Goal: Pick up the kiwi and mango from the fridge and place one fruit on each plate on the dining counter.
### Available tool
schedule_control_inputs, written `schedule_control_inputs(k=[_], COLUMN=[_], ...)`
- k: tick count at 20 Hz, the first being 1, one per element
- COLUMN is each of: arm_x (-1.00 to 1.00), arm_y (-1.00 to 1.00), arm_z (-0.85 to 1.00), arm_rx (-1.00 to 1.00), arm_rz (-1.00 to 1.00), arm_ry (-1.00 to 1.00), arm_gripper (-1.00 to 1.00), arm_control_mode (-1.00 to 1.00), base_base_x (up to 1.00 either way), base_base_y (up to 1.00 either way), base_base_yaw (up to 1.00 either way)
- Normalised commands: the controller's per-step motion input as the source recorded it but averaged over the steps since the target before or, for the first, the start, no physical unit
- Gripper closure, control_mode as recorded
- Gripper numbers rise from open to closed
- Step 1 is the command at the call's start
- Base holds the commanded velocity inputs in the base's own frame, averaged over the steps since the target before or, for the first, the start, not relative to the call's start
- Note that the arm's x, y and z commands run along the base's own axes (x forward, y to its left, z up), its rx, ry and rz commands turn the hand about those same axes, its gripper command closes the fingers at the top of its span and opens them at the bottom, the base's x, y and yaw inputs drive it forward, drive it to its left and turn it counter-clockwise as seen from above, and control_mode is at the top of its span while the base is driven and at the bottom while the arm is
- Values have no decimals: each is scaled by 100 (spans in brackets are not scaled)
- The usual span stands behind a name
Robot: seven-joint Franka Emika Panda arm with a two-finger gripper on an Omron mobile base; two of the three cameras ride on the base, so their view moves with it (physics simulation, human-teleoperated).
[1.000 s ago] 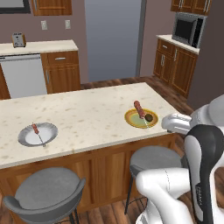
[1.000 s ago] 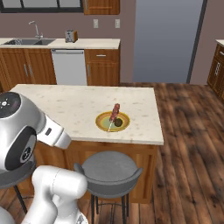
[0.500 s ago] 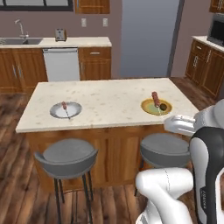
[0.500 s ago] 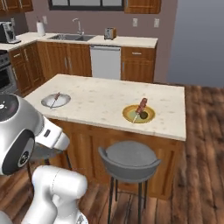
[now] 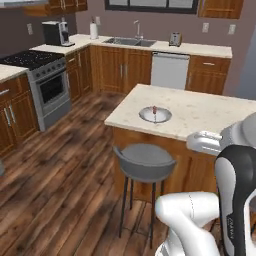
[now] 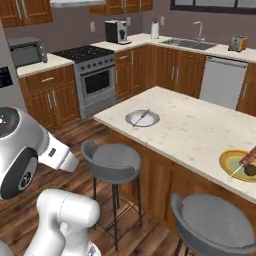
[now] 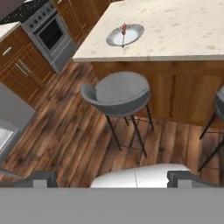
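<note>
Left base view: the pale grey plate (image 5: pixel 155 114) is lying near the corner of the dining counter (image 5: pixel 200 112), a skewer (image 5: pixel 154 110) resting on it; a grey stool (image 5: pixel 145 161) is standing just beside.

Right base view: the yellow plate (image 6: pixel 231 163) is sitting well apart from the grey one, bearing a dark kiwi (image 6: pixel 249 170).

Hand view: the gripper (image 7: pixel 111 178) is hanging with jaws wide apart, gripping nothing, above the wood floor (image 7: pixel 65 135).

The arm is folded low, its fingers (image 7: pixel 43 178) spread wide, holding nothing.
</note>
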Motion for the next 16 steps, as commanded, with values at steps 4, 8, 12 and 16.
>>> schedule_control_inputs(k=[4, 8, 12, 16], arm_x=[0, 0, 0, 0], arm_y=[0, 0, 0, 0], arm_z=[0, 0, 0, 0], arm_rx=[0, 0, 0, 0], arm_rz=[0, 0, 0, 0], arm_ry=[0, 0, 0, 0], arm_gripper=[-100, -100, -100, -100], arm_control_mode=[100, 100, 100, 100], base_base_x=[2, 30, 68, 79], base_base_y=[31, 13, 0, 0], base_base_yaw=[77, 72, 65, 61])
